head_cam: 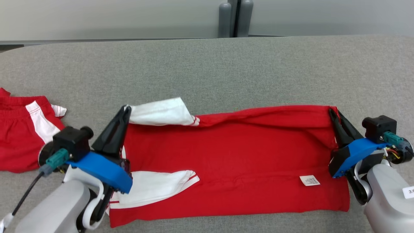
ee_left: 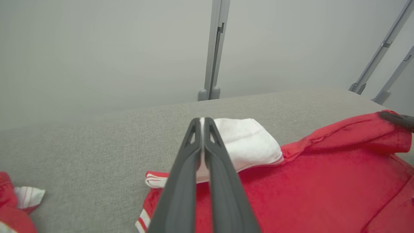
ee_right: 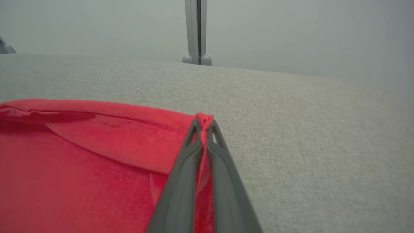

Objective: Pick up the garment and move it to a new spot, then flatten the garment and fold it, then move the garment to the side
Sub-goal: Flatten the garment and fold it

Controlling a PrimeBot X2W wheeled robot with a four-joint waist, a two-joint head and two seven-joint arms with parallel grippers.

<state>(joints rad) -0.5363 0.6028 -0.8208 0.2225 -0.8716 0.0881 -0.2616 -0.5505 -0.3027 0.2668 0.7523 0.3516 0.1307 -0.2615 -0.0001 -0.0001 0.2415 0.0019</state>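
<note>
The garment [head_cam: 239,155] is a red shirt with white sleeves, spread across the grey table with its far edge lifted. My left gripper [head_cam: 126,108] is shut on the white sleeve at the garment's far left corner; the left wrist view shows the white cloth [ee_left: 249,142] pinched between the closed fingers [ee_left: 181,181]. My right gripper [head_cam: 330,110] is shut on the red far right corner, where red cloth [ee_right: 129,136] sits between the closed fingers [ee_right: 223,174]. A second white sleeve [head_cam: 158,186] lies folded over the near left part.
Red shorts with white stripes [head_cam: 22,136] lie at the table's left edge, close beside my left arm. The grey fabric table [head_cam: 226,68] stretches wide behind the garment. A grey post [head_cam: 234,17] stands behind the table's far edge.
</note>
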